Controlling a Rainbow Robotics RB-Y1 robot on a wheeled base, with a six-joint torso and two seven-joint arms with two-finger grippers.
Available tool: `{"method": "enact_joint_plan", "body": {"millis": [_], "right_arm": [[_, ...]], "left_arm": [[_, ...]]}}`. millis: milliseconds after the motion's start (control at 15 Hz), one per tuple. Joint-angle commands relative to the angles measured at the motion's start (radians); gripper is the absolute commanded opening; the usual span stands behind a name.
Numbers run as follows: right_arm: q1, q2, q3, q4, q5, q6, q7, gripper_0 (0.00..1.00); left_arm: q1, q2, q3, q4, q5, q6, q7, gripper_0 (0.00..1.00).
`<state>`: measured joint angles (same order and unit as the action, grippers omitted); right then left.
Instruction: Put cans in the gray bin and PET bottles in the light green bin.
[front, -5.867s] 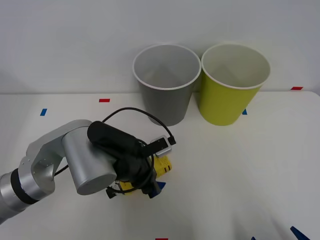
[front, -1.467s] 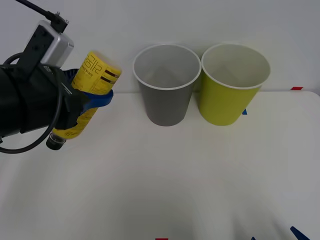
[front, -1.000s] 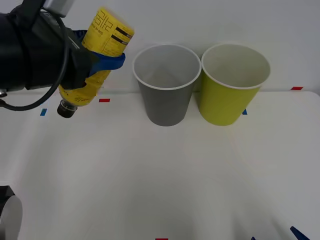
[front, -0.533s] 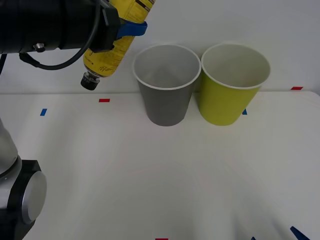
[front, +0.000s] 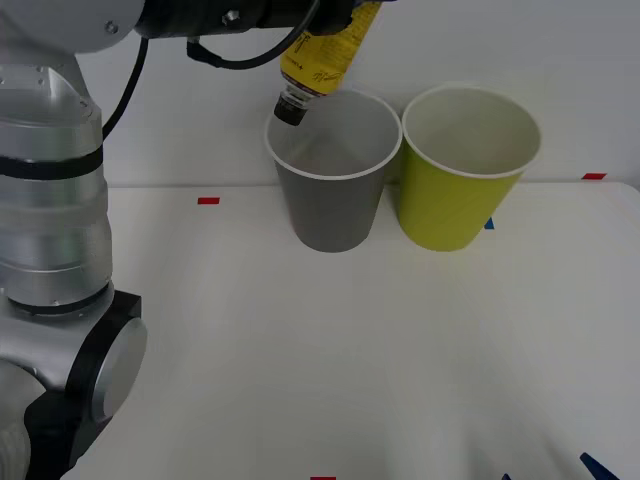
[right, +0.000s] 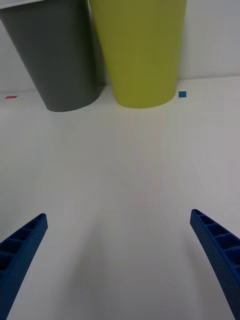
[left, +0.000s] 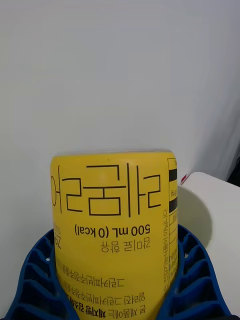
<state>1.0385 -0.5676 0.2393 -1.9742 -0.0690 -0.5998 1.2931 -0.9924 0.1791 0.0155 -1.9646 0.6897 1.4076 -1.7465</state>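
The PET bottle (front: 322, 52), yellow-labelled with a dark cap (front: 289, 108), hangs tilted and cap-down over the near-left rim of the gray bin (front: 333, 190). My left gripper (left: 117, 285) is shut on the bottle (left: 115, 215), its blue fingers (left: 192, 280) wrapped around the body. The light green bin (front: 462, 185) stands upright right beside the gray one. Low over the table in front of both bins, my right gripper (right: 120, 260) is open and holds nothing; the gray bin (right: 57, 55) and the light green bin (right: 140, 50) stand ahead of it. Cans are out of view.
My left arm's silver body (front: 50, 210) rises along the left side of the white table (front: 330, 370). Small red tape (front: 208, 200) and blue tape (right: 182, 94) marks lie on the table. A white wall stands just behind the bins.
My left gripper has carried the bottle up and to the right, from left of the gray bin to above that bin's rim. The bins and my right gripper have not moved.
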Motion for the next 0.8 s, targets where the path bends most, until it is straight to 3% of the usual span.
{"method": "enact_joint_plan", "body": {"millis": [67,267,467,800], "right_arm": [[0.000,0.000,0.000,0.000,0.000,0.000,0.000,0.99],[0.000,0.000,0.000,0.000,0.000,0.000,0.000,0.99],[0.000,0.000,0.000,0.000,0.000,0.000,0.000,0.99],[0.000,0.000,0.000,0.000,0.000,0.000,0.000,0.99]], "left_arm": [[-0.137,-0.049,-0.009,0.233,-0.002,-0.087,-0.024,0.00],[-0.187,-0.072,-0.080,0.388,-0.013,-0.245,-0.038,0.00],[-0.187,-0.165,-0.088,0.455,-0.094,-0.349,-0.061,0.00],[-0.187,-0.170,-0.221,0.582,-0.093,-0.630,-0.056,0.00]]}}
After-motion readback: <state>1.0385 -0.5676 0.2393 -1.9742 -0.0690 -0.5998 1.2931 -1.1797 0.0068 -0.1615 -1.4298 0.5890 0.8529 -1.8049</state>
